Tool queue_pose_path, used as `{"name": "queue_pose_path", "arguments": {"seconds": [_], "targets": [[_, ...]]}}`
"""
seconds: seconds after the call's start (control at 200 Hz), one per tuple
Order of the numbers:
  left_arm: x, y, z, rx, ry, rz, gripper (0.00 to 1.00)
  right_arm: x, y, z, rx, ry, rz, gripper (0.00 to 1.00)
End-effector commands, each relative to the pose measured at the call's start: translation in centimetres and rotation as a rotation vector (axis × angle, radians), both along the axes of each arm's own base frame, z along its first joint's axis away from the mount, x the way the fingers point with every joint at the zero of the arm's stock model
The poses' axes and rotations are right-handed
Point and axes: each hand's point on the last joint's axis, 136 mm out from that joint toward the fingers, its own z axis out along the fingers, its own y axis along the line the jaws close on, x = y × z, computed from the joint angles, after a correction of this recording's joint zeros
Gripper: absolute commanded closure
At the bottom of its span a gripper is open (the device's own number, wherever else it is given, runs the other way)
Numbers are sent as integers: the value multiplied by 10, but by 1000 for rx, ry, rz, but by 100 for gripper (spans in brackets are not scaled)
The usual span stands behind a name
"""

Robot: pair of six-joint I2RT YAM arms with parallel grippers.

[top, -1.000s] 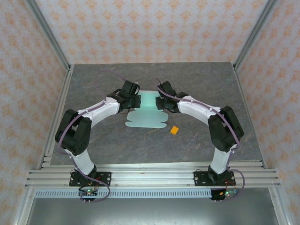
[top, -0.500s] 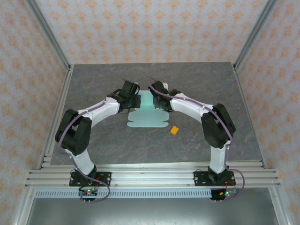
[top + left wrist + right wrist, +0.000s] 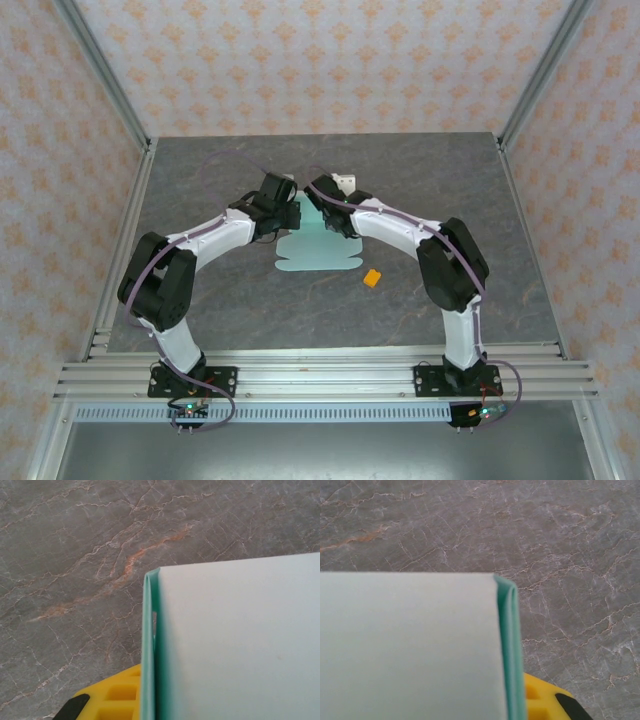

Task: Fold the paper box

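Observation:
The paper box (image 3: 316, 250) is a pale mint-green card sheet lying mid-table, its rounded flaps toward the near side and its far part raised between the two arms. My left gripper (image 3: 287, 213) is shut on the sheet's left side. In the left wrist view a doubled card edge (image 3: 149, 650) stands against one yellow finger (image 3: 116, 699), and the other finger is hidden behind the pale panel (image 3: 240, 640). My right gripper (image 3: 327, 211) is shut on the right side. There the folded edge (image 3: 512, 650) rests against a yellow finger (image 3: 544, 700) beside the panel (image 3: 410, 645).
A tiny orange block (image 3: 371, 278) lies on the grey marble table (image 3: 220, 300) just right of the sheet's near flaps. Metal frame posts and patterned walls enclose the table on three sides. Both arms arch inward over the middle.
My right gripper has turned almost in place, closing tighter on the card. The left arm has stayed still.

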Motion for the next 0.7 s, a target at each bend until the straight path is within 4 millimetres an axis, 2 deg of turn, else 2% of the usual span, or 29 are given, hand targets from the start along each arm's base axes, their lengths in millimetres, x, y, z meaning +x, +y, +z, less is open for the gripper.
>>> {"name": "queue_pose_path", "arguments": {"seconds": [0.0, 0.21, 0.405, 0.696], "targets": [[0, 3, 10, -14, -9, 13, 94, 7, -61, -12, -210, -25, -153, 86], [2, 4, 7, -3, -5, 18, 93, 1, -38, -5, -45, -22, -42, 77], [4, 5, 6, 4, -5, 20, 94, -16, -31, -6, 18, 37, 16, 68], [6, 3, 5, 6, -4, 18, 94, -30, -17, -1, 106, 85, 94, 56]]}}
